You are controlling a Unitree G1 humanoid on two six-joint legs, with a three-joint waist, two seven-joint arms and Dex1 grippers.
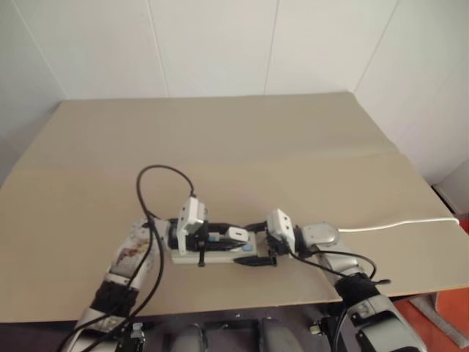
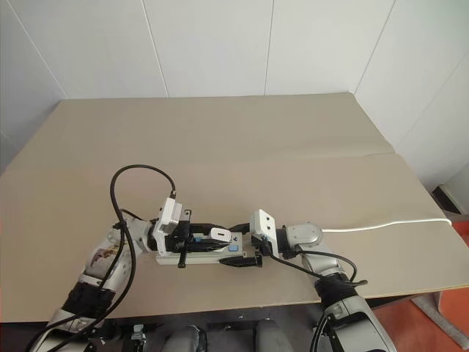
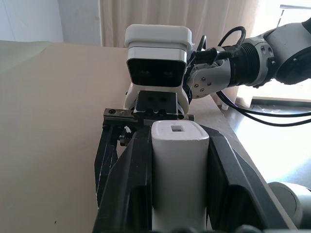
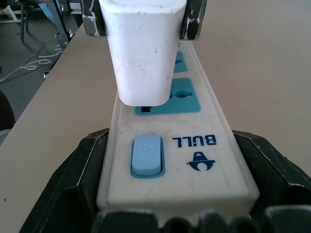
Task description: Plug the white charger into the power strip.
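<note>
1. Desk (image 1: 242, 139): a broad tan surface set against white wall panels; it carries everything described below.
2. Power strip (image 4: 177, 160): a long white plastic bar with blue-faced sockets and a pale blue switch (image 4: 146, 155) at one end, lying flat near the desk's front edge. A thin white cable (image 1: 399, 223) runs across the desk toward its right edge.
3. White charger (image 4: 142, 51): a small boxy white plug adapter, standing over the blue socket next to the switch, its lower end at the socket face.
4. Left tool (image 3: 177, 189): black fingers pressed against both sides of the white charger, pinching it from the left end of the strip.
5. Right tool (image 4: 175, 204): black fingers spread wide, one on each long side of the power strip at its switch end, bracketing it.
</note>
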